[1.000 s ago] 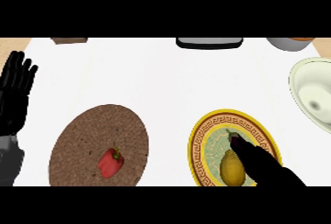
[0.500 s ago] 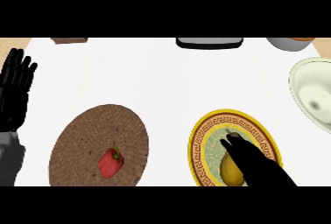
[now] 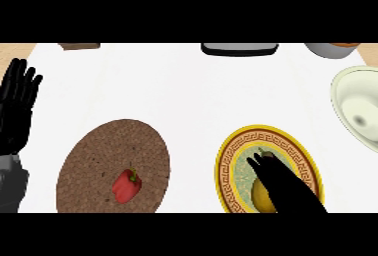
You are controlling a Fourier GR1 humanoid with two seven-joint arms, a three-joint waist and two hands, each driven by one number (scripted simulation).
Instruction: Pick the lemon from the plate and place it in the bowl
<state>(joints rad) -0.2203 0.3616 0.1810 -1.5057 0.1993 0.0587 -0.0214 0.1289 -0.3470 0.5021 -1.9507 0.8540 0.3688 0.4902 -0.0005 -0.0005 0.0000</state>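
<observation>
A yellow lemon (image 3: pixel 261 192) lies on the yellow-rimmed patterned plate (image 3: pixel 233 161) at the lower right. My right hand (image 3: pixel 284 186) lies over it, covering part of the fruit, with its fingertips near the plate's middle. How far the fingers curl round the lemon is hidden. The pale cream bowl (image 3: pixel 359 111) stands at the right edge, apart from the plate. My left hand (image 3: pixel 18 102) rests open at the left edge, fingers pointing up.
A round brown woven mat (image 3: pixel 103 155) at the lower left carries a red pepper (image 3: pixel 126 185). Along the far edge sit a dark-rimmed container (image 3: pixel 240 48), a small brown object (image 3: pixel 80 46) and a grey pot (image 3: pixel 332 49).
My right hand has slid left over the lemon and now covers more of it. The left hand, plate and bowl have stayed put.
</observation>
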